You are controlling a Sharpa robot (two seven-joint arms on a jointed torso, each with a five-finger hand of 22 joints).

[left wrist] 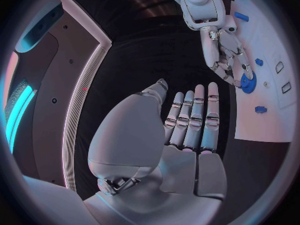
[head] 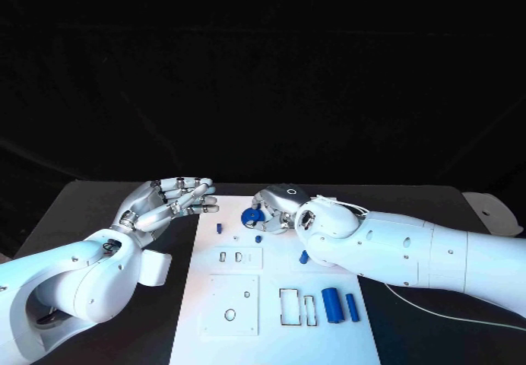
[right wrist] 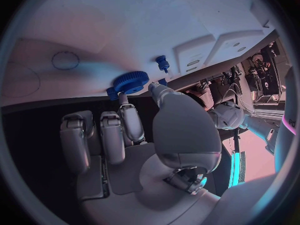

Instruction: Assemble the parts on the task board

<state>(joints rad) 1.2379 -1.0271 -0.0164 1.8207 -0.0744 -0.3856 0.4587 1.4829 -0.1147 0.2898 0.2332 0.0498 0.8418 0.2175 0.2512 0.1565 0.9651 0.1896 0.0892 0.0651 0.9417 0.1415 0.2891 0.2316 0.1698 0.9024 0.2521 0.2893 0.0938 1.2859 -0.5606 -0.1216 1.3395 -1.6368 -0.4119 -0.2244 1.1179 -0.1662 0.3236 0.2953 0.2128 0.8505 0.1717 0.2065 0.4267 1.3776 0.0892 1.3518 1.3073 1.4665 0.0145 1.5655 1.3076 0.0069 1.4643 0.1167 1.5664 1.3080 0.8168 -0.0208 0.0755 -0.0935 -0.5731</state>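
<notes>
The white task board (head: 274,334) lies in the middle of the black table. My right hand (head: 277,208) reaches over the board's far end and pinches a blue gear (head: 253,216) between thumb and fingertip. In the right wrist view the gear (right wrist: 130,81) sits at the board's (right wrist: 125,30) edge, just beyond my right hand (right wrist: 125,135), with a small blue peg (right wrist: 162,63) close by. My left hand (head: 175,199) hovers off the board's far left corner, fingers stretched out, holding nothing. The left wrist view shows that flat left hand (left wrist: 187,130) and, beyond it, the right hand (left wrist: 225,52) on the gear (left wrist: 248,85).
Small blue pegs (head: 220,227) (head: 258,239) (head: 304,257) stand on the board's far half. Two blue cylinders (head: 330,304) (head: 352,306) lie beside rectangular slots (head: 290,306) on the near right. A raised plate with holes (head: 232,304) takes up the near left.
</notes>
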